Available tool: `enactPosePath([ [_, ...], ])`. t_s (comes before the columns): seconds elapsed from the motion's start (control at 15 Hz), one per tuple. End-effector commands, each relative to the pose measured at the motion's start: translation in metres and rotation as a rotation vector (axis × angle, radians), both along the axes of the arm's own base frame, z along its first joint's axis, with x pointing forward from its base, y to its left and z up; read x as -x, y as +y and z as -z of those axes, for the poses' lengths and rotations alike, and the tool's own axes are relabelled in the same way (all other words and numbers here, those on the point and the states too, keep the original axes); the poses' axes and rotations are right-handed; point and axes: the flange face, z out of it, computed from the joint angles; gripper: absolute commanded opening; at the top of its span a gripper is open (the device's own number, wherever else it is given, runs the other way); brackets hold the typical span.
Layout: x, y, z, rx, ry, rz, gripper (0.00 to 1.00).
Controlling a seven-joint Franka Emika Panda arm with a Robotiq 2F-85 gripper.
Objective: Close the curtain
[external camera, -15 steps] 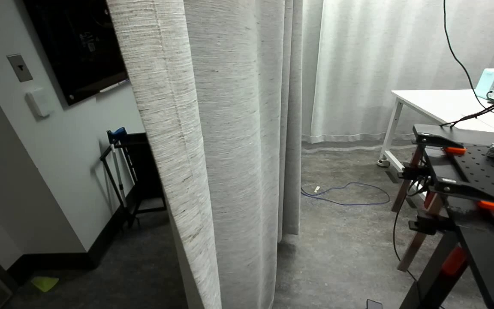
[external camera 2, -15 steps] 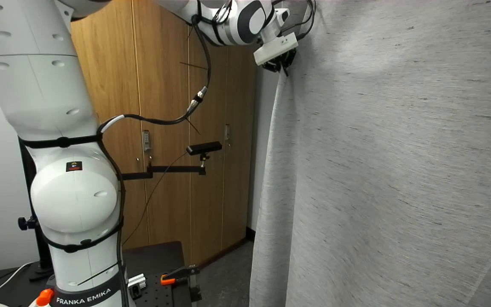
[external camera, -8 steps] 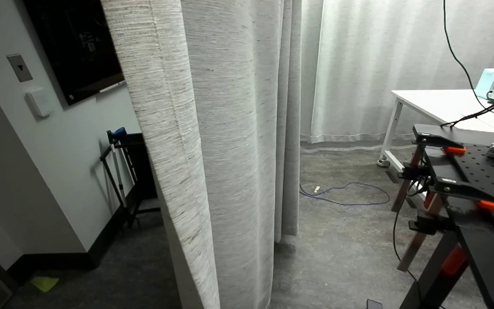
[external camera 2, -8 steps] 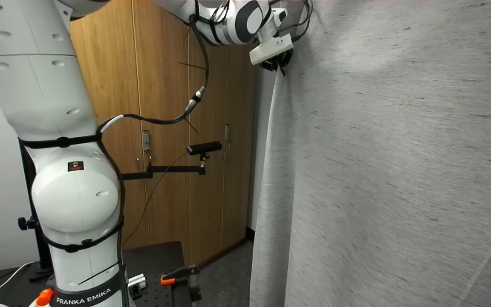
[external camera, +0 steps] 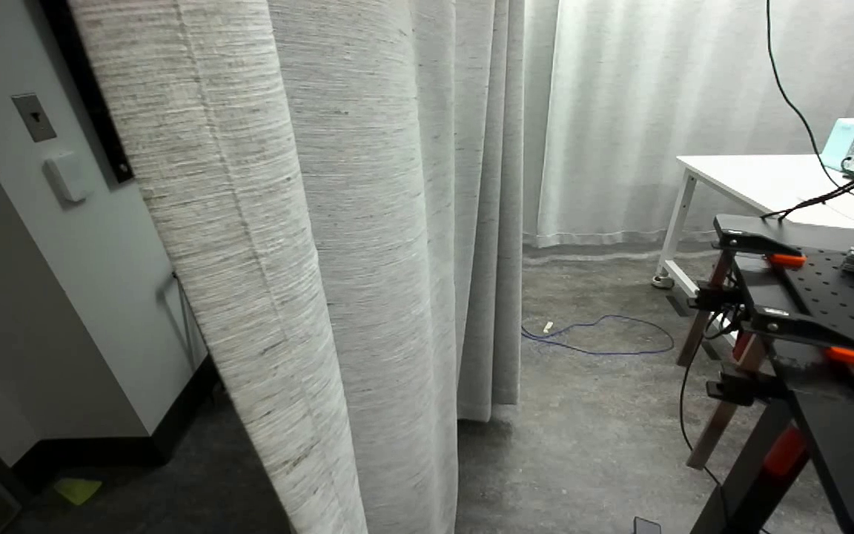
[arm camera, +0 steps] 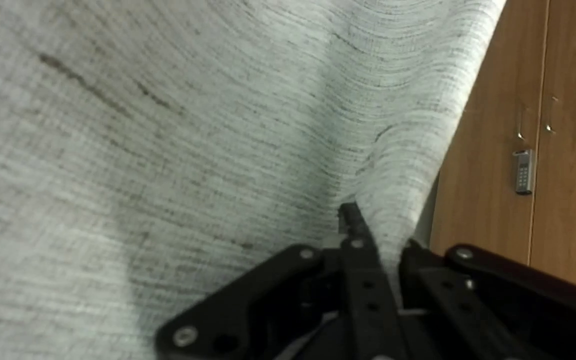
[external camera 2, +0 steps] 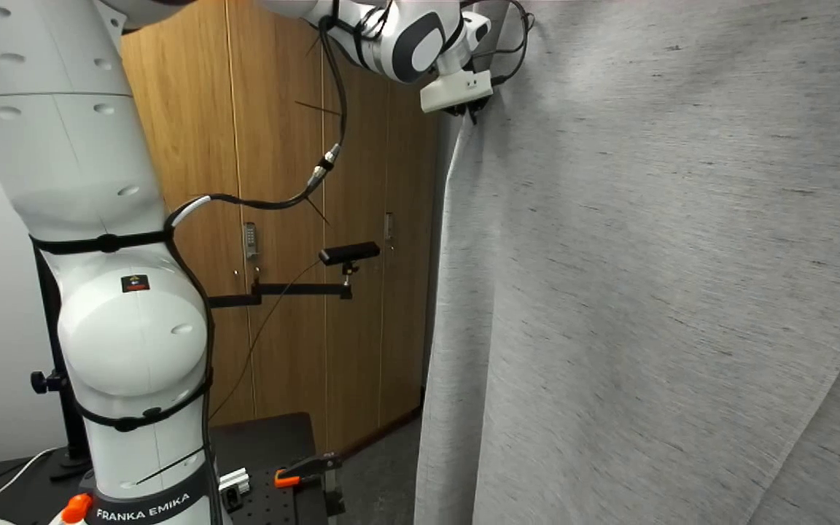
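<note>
The tall grey-beige curtain [external camera: 368, 245] hangs in deep vertical folds in both exterior views. Its leading edge slants down to the right in an exterior view where no part of the arm shows. Elsewhere the same curtain [external camera 2: 653, 262] fills the right half of the picture, and high on its edge sits my gripper [external camera 2: 469, 115]. Close up in the wrist view, a gathered strip of the curtain [arm camera: 193, 125] runs down between the two black fingers of my gripper [arm camera: 381, 227], which is shut on it. The portion deepest between the fingers is hidden.
Wooden cabinets [external camera 2: 281, 146] stand behind the arm, with a black camera on a bracket [external camera 2: 349, 254] before them. Another pale curtain [external camera: 620, 111] hangs at the back beside a white table [external camera: 753, 178]. A blue cable [external camera: 597, 352] lies on the floor near a black clamped table [external camera: 827, 400].
My gripper has moved left and slightly up in an exterior view, drawing the curtain's edge along. Elsewhere that edge has swung left, covering most of the dark wall panel and the folded black item.
</note>
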Motion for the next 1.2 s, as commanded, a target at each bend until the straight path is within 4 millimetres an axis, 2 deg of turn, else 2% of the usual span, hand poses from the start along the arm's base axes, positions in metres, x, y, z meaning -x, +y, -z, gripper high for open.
enactPosePath([
  [0.0, 0.004, 0.034, 0.057, -0.005, 0.126, -0.089, 0.01],
  [0.6, -0.001, 0.031, 0.061, -0.128, 0.162, -0.147, 0.01],
  [1.13, -0.009, 0.024, 0.065, -0.114, 0.151, -0.154, 0.01],
])
